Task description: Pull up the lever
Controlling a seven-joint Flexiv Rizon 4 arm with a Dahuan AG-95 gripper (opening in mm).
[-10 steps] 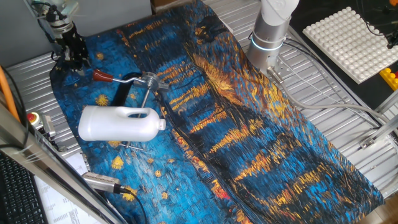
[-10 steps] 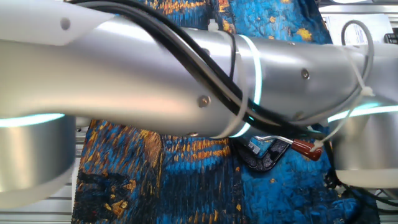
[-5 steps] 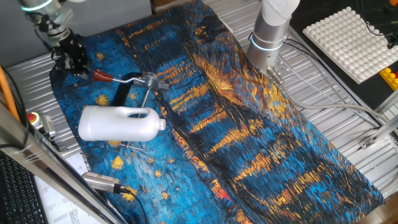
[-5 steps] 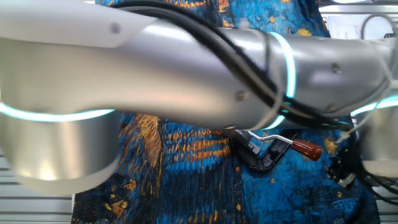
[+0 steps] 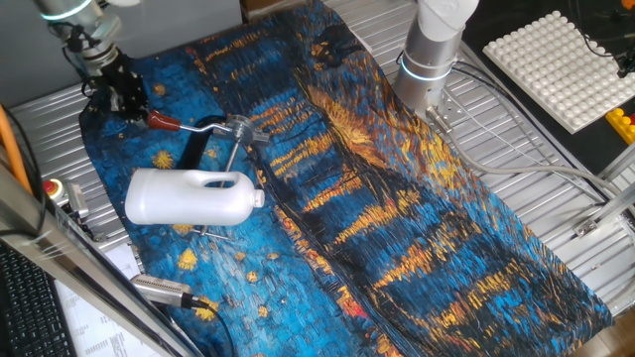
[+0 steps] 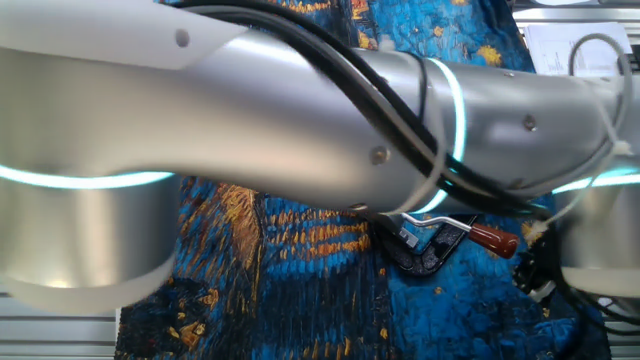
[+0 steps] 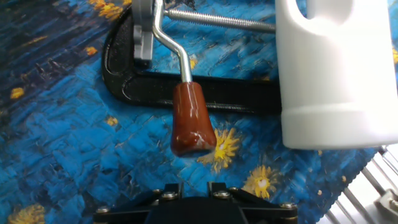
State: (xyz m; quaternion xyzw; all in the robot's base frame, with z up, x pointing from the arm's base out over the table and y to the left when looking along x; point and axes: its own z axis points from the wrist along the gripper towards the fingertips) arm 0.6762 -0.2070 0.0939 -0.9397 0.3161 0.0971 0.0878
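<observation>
The lever (image 5: 189,125) is a slim silver rod with a red-brown tip (image 5: 163,121), hinged to a small metal clamp (image 5: 238,127) on a black base (image 5: 194,149); it lies low over the blue cloth. My gripper (image 5: 123,94) hovers just left of the tip and holds nothing. In the hand view the tip (image 7: 190,119) lies straight ahead of my gripper (image 7: 193,188), whose short black fingers (image 7: 170,188) stand apart with cloth showing between them. In the other fixed view my arm hides most of the scene; the tip (image 6: 493,239) shows under it.
A big white plastic jug (image 5: 194,196) lies on its side beside the clamp's base, and in the hand view (image 7: 336,68) it is right of the lever. The arm's base (image 5: 431,59) stands at the back. A white studded tray (image 5: 561,64) is at the far right.
My gripper has shifted a little right and nearer, closer to the lever's red-brown tip. The lever and the jug have not moved.
</observation>
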